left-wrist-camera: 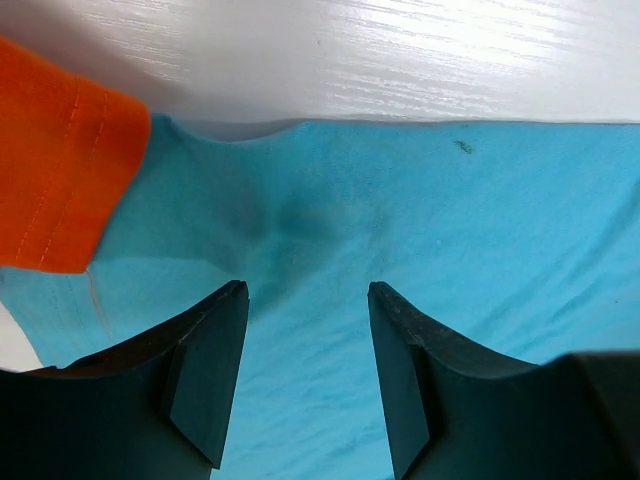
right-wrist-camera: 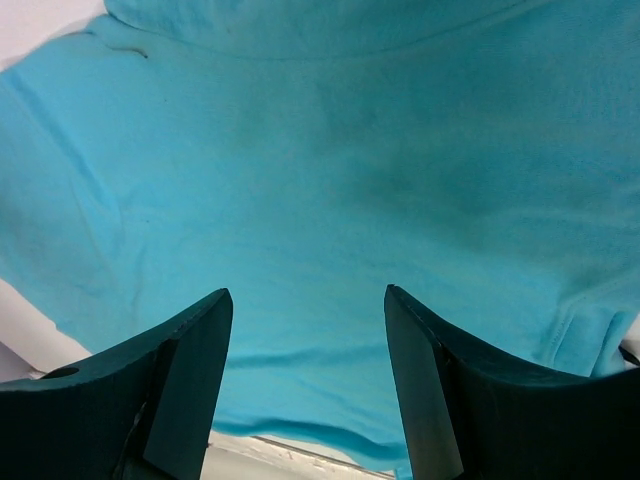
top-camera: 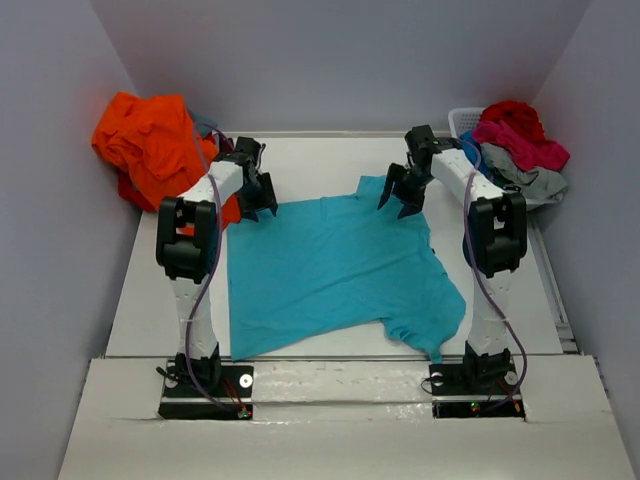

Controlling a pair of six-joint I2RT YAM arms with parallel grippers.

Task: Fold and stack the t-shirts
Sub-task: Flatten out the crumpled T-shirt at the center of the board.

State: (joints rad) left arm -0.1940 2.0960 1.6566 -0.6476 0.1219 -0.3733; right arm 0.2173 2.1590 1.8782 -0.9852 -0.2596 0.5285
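Probably before the first fold: left gripper [top-camera: 258, 205] and right gripper [top-camera: 398, 203], jaws spread, must next pinch the turquoise t-shirt [top-camera: 340, 270] at its far edge.

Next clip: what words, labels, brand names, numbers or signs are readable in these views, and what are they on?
No readable text in any view.
turquoise t-shirt: plain, no print or tag lettering shows.
small dark mark on it, left wrist view: too small to read as anything.
orange t-shirt and basket: no lettering visible.
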